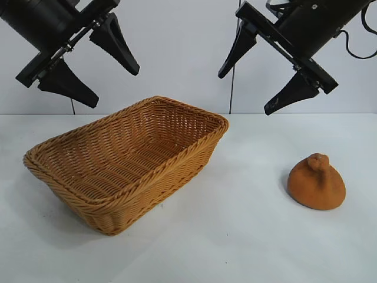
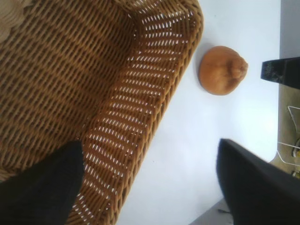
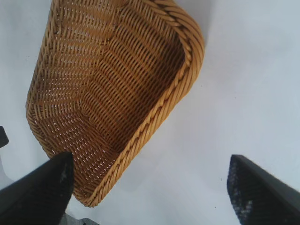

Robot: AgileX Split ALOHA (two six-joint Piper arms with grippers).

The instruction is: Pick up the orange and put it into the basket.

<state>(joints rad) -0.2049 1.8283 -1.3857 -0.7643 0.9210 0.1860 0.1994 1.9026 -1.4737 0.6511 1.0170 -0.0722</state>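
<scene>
The orange (image 1: 316, 183) looks firm, rough-skinned and light — best gripped across its broad lower body, below the knob — by the wide-open right gripper (image 1: 259, 73) hanging above, near the empty basket (image 1: 126, 162).

A white table (image 1: 235, 247) (bare, matte) meets a pale wall (image 1: 177, 53).

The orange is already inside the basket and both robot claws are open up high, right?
Not quite. The orange sits on the white table, to the right of the basket, which holds nothing. The exterior view shows this. The left gripper and right gripper are indeed open, up high.
</scene>
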